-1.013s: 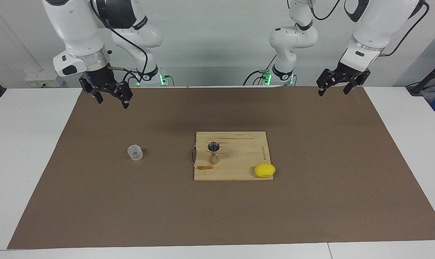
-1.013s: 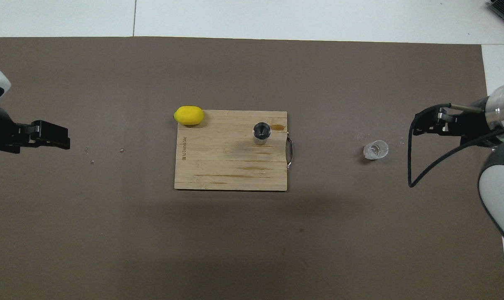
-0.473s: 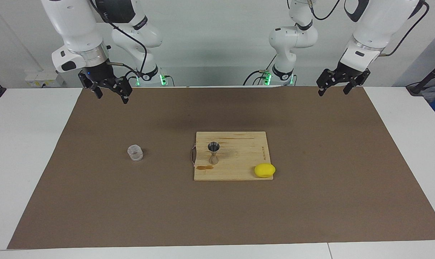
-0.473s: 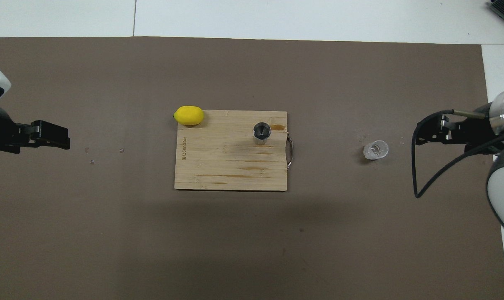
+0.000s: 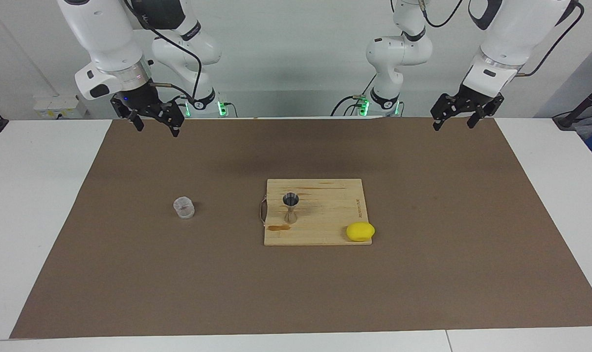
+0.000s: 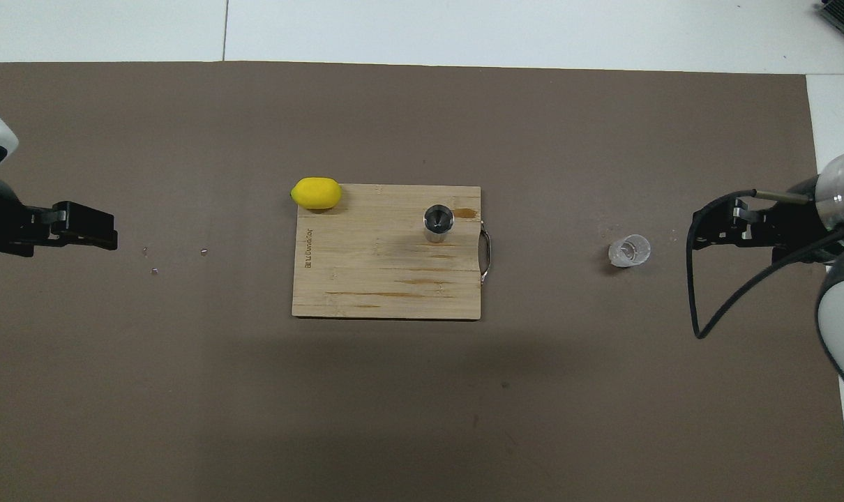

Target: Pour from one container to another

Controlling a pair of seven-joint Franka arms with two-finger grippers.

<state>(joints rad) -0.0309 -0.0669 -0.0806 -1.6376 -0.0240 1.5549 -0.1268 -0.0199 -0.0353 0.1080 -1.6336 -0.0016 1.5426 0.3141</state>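
The clear cup (image 5: 184, 208) (image 6: 629, 251) stands upright on the brown mat toward the right arm's end of the table. The steel jigger (image 5: 290, 208) (image 6: 438, 222) stands upright on the wooden board (image 5: 325, 215) (image 6: 366, 279), near its handle. My right gripper (image 5: 157, 129) (image 6: 697, 230) hangs open and empty high over the mat at its own end, well apart from the cup. The left gripper (image 5: 453, 126) (image 6: 111, 237) waits open and empty over the mat at the left arm's end.
A yellow lemon (image 5: 360, 231) (image 6: 316, 193) lies at the board's corner farthest from the robots, toward the left arm's end. The board's metal handle (image 6: 487, 256) faces the cup. A few tiny bits (image 6: 204, 252) lie on the mat (image 5: 423, 274) near the left gripper.
My right gripper has risen and drawn back toward its base, still open. The left arm, cup and jigger have not moved.
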